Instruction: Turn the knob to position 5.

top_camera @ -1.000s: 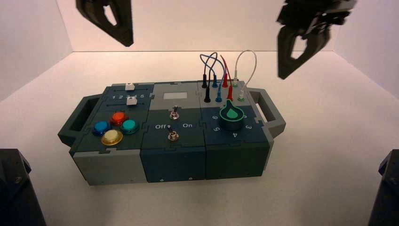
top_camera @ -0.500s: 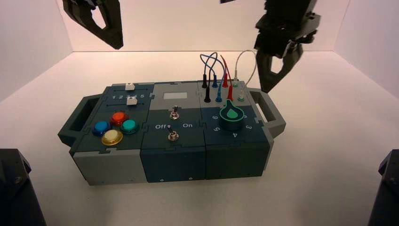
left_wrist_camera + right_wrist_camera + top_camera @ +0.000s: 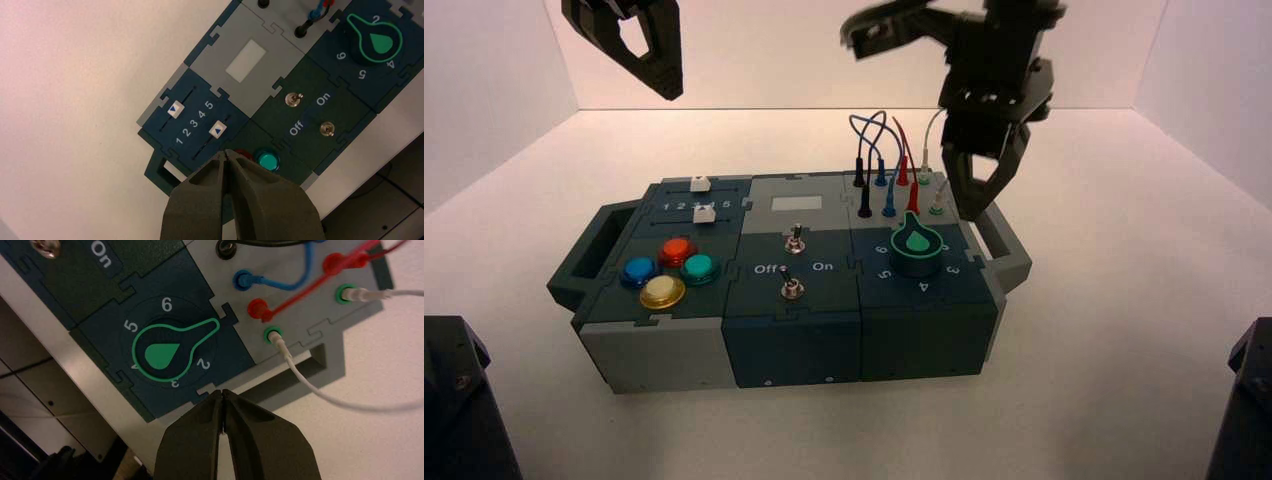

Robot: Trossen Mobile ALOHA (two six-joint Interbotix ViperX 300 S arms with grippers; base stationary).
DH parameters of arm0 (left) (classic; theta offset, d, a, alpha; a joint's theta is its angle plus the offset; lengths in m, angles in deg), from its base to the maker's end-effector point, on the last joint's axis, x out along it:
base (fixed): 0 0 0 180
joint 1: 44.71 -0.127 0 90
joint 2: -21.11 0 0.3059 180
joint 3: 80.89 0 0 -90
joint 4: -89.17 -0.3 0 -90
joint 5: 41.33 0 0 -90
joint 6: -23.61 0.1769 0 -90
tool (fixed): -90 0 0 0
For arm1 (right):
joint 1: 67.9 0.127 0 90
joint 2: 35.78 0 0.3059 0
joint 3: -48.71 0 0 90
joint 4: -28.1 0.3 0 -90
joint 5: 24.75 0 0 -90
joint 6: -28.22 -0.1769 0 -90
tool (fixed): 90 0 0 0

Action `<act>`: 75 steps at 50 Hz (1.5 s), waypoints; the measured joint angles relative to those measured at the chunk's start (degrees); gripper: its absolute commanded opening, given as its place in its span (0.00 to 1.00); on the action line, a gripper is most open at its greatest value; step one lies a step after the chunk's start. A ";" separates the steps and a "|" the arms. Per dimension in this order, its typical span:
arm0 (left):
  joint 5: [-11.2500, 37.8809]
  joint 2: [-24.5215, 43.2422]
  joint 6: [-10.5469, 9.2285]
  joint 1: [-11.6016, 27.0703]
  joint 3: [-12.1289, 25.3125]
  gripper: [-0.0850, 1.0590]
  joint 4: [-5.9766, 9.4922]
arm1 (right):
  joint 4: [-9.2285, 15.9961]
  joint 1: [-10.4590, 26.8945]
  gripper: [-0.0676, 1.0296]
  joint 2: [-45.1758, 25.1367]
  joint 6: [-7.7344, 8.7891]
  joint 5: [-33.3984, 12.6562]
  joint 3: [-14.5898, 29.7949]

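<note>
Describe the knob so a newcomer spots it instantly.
On the box, find the dark panel at the right front, beside the side handle. There sits the round green-outlined knob, wider than any push button, with a teardrop pointer and digits curving around it.

The knob (image 3: 161,354) was black, with a green outline around its teardrop top and a solid green drop as its central marking. Its panel (image 3: 879,290) was dark teal, printed with white digits, among them the 5 (image 3: 130,326). The push buttons comprised one red (image 3: 678,250), one blue (image 3: 640,271), one green (image 3: 700,267) and one yellow (image 3: 662,291). Both slider caps (image 3: 176,109) were white, each bearing a blue triangle. The toggle switches (image 3: 293,99) were metallic, beside white lettering on dark green. Black, blue, red and white wires (image 3: 320,392) crossed a grey panel (image 3: 295,310). The desk (image 3: 1104,340) was pale, and both grippers (image 3: 222,440) (image 3: 225,200) were black.
</note>
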 measured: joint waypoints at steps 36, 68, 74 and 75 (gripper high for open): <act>2.46 0.35 0.44 0.00 0.53 0.05 -2.02 | 0.00 2.99 0.04 -3.78 2.02 0.00 4.04; 2.81 1.14 0.44 0.00 0.53 0.05 -2.46 | 0.09 4.31 0.04 -5.54 3.96 0.53 5.45; 2.90 1.32 0.44 0.00 0.53 0.05 -2.37 | 0.09 4.39 0.04 -6.06 4.04 0.53 5.62; 2.90 1.32 0.44 -0.09 0.53 0.05 -2.46 | 0.09 4.39 0.04 -6.15 3.96 0.62 5.62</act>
